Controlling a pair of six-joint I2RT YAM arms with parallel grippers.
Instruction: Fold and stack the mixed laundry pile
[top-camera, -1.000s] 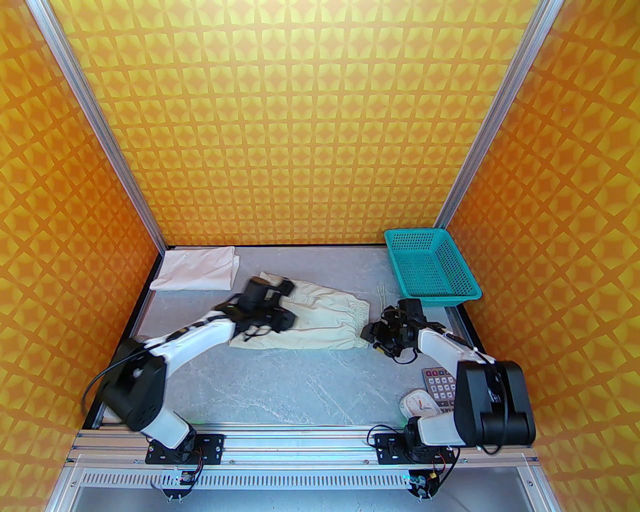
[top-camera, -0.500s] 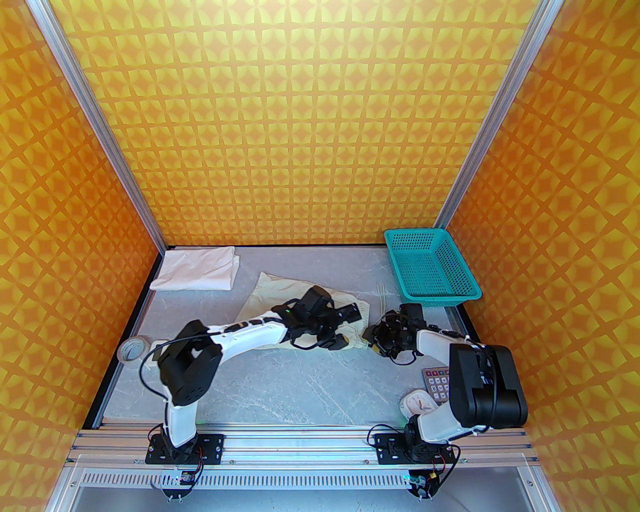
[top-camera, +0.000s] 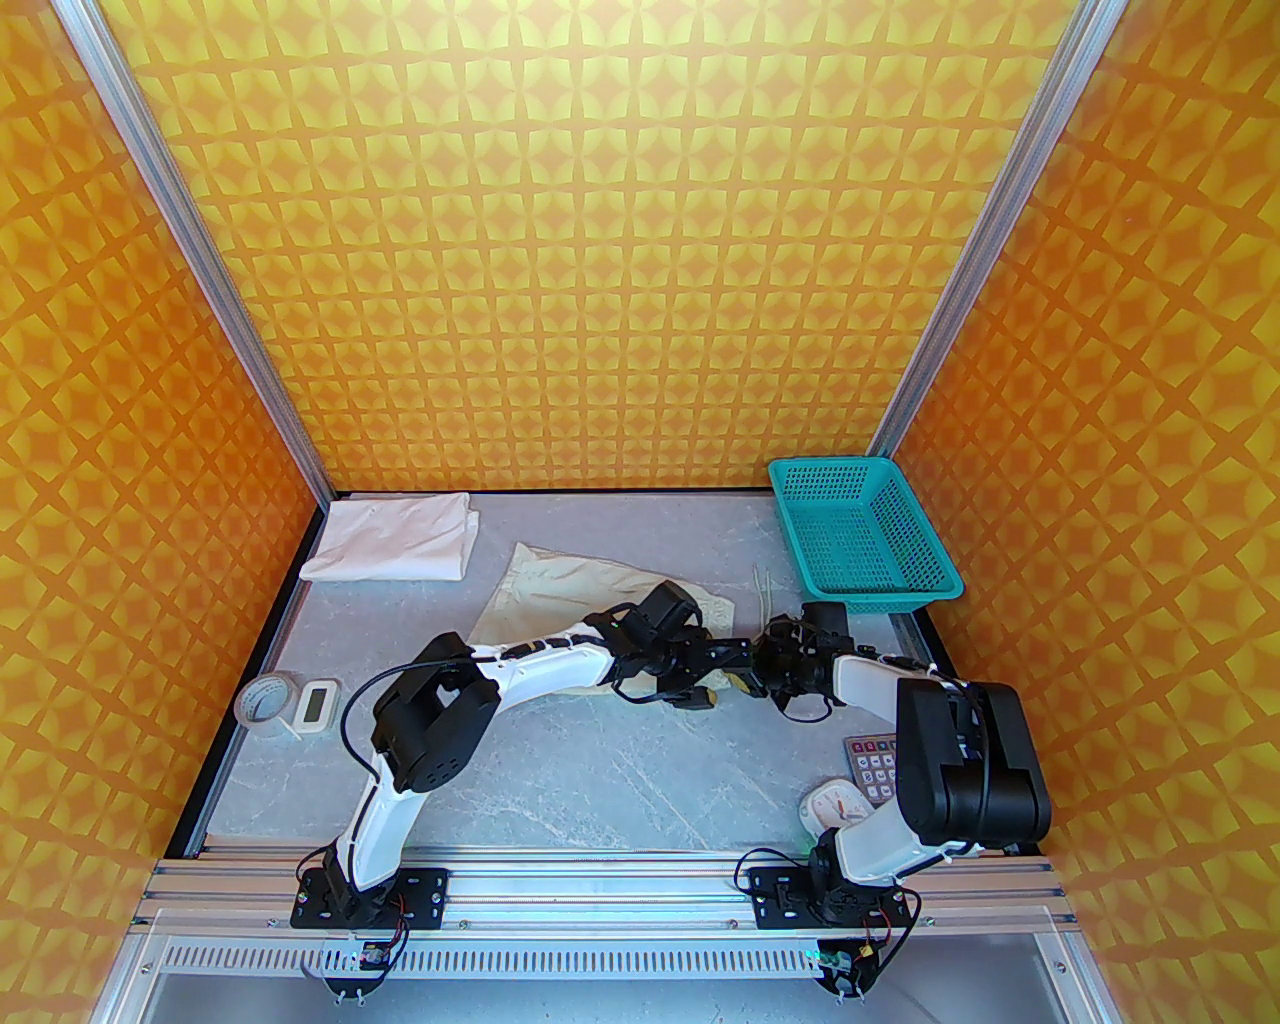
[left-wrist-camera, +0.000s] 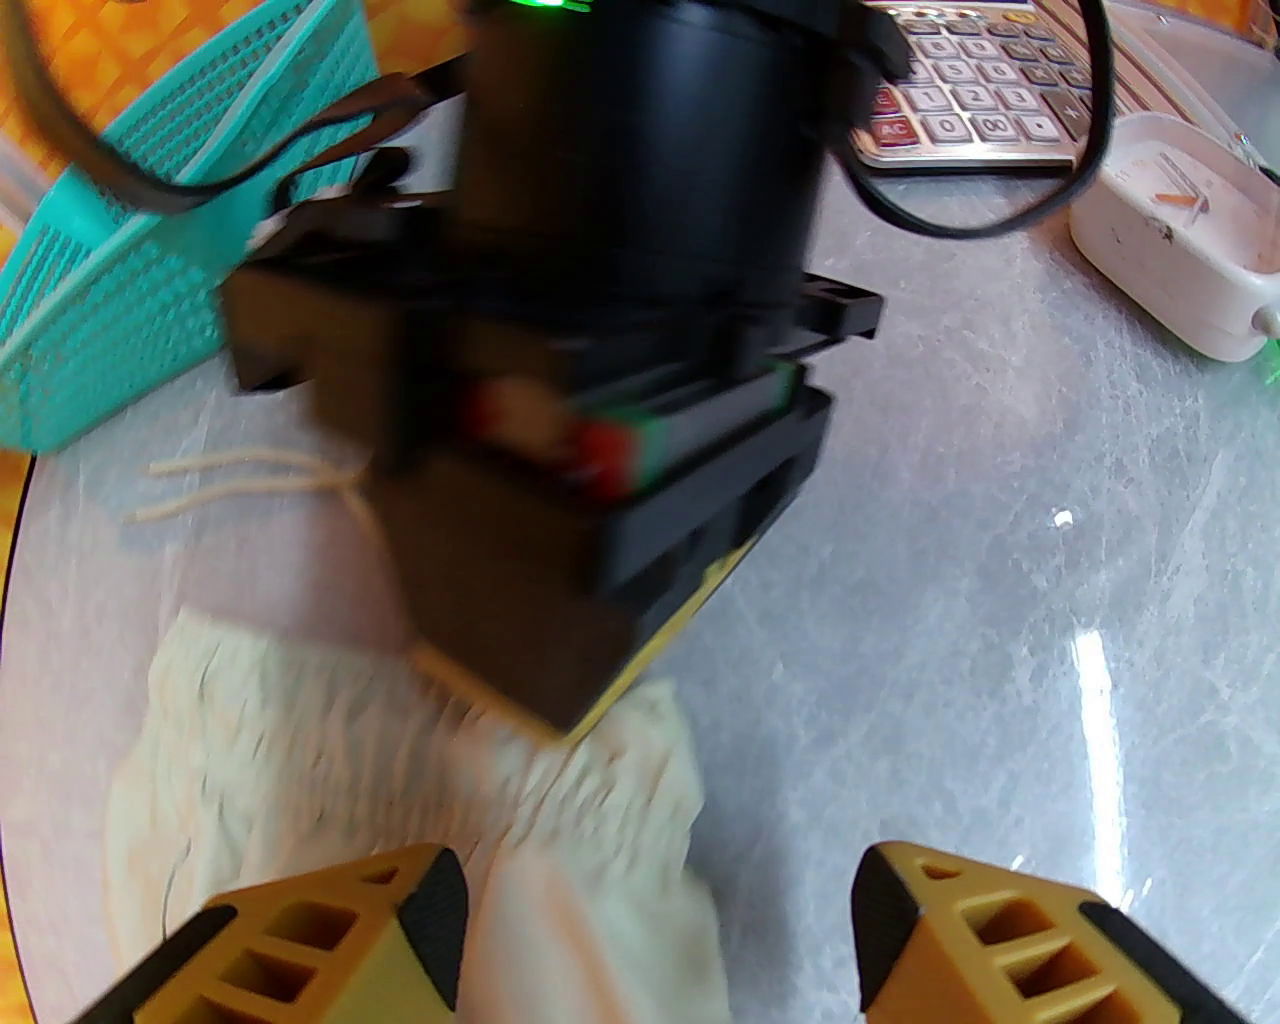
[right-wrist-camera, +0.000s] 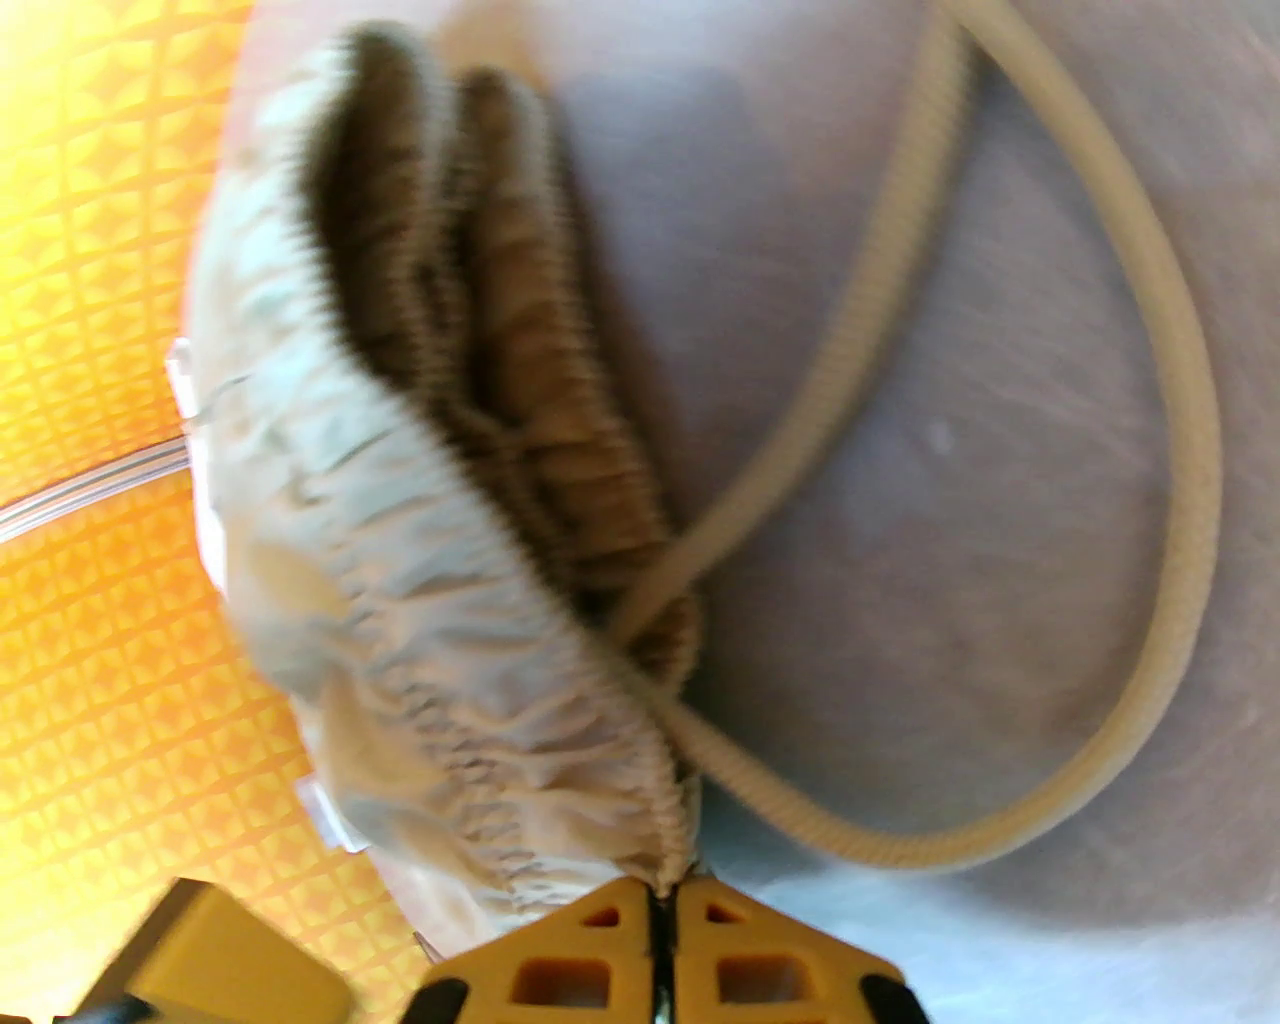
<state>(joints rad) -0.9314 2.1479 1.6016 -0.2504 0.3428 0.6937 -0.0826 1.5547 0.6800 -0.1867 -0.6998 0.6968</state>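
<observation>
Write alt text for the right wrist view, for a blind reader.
The right end effector is shut on the gathered elastic waistband of the pale cream shorts, pinching its edge. The drawstring loops across the grey table on the right; an orange patterned wall shows at left.

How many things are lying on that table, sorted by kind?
Garments: 2, white T-shirt, cream shorts
Baskets: 1, teal basket
Gadgets: 3, calculator, clock, small display
Tape roll: 1
Total: 7
</observation>
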